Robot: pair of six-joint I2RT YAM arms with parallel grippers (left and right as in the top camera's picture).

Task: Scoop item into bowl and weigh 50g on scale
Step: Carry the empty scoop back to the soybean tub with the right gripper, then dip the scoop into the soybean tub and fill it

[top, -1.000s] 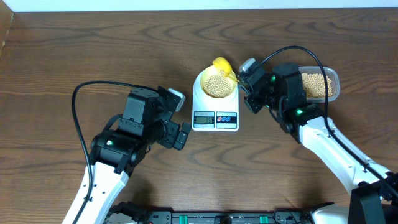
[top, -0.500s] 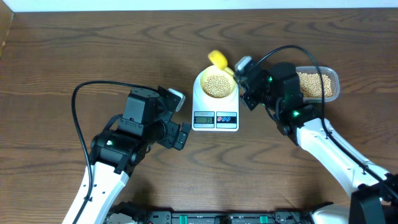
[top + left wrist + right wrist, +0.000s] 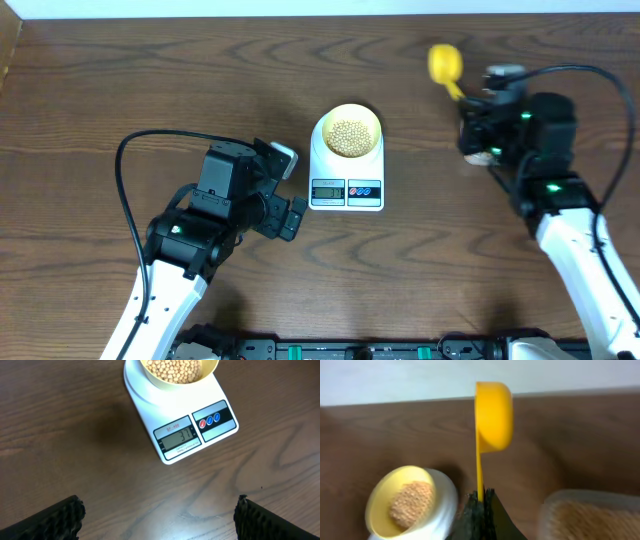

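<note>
The right claw (image 3: 481, 499), closed tight on the handle of a bright yellow scoop (image 3: 493, 415), holds the cup high toward the upper right of the overhead frame, well apart from the scale (image 3: 346, 172) at centre. The pale yellow bowl (image 3: 324, 132) sits on the scale's platform with a mound of tan beans (image 3: 347, 136) inside. The display (image 3: 178, 437) appears to read in the high thirties, short of the fifty-gram target, so the step in hand looks like a return to the clear tub (image 3: 590, 515) of beans at the lower right of the right wrist view for another load. The scoop is seen edge-on there, so its contents cannot be made out. The left claw (image 3: 160, 522) hangs empty with its jaws spread fully wide over the bare desk (image 3: 150, 80), below the scale in its own wrist view. To do this well, the next dip should probably be a modest one: bring the scoop back level over the middle of the bowl and tip it slowly, letting beans roll off a few at a time as the figure climbs. Neither scoop nor claw should touch the bowl or scale, since any contact would likely upset the reading.
</note>
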